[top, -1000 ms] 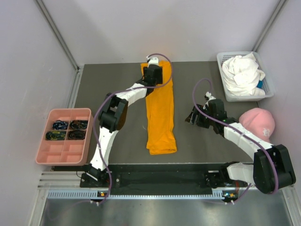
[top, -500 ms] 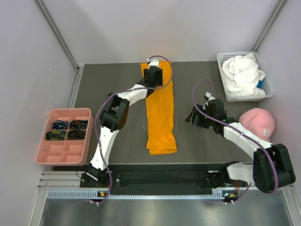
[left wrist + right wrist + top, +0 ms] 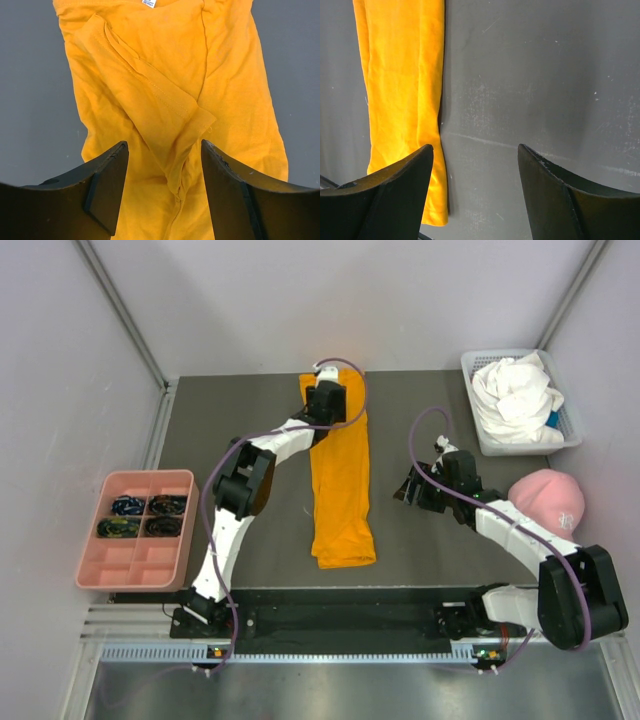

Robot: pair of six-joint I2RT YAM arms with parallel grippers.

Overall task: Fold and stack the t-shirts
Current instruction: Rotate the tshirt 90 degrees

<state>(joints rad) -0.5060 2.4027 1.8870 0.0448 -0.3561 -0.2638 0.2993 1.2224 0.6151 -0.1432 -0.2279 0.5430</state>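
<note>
My left gripper (image 3: 162, 150) hangs open over the far end of the orange shirt (image 3: 342, 475), a strip down mid-worktop. My right gripper (image 3: 475, 150) is open beside it. I'd pinch all layers, then fold nearward squarely.

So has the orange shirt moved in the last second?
No. The orange t-shirt lies where it did, its near hem the same short way from the table's near edge.

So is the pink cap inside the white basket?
No, the pink cap lies on the table outside the basket, which holds a white t-shirt.
</note>
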